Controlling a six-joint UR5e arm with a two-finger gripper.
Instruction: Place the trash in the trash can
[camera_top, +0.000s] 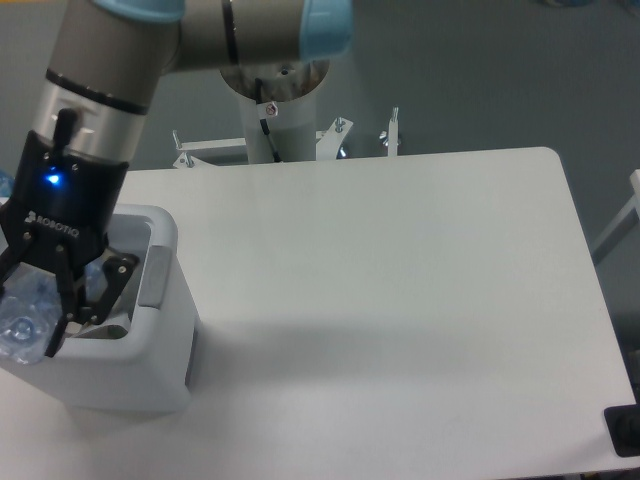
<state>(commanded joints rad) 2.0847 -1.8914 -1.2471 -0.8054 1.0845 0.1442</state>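
The white trash can (165, 340) stands at the table's left edge, with a grey tab (154, 276) on its right wall. My gripper (30, 318) hangs over the can's opening, at the frame's left edge. It is shut on the crushed clear plastic bottle (24, 315), which points down toward the camera. The arm hides most of the can's inside; only a white scrap (105, 330) shows beside the fingers, and I cannot tell what it is.
The white table (400, 300) stretches to the right of the can. The arm's base column (275, 110) and metal brackets (390, 135) stand behind the far edge. A dark object (625, 430) sits at the lower right corner.
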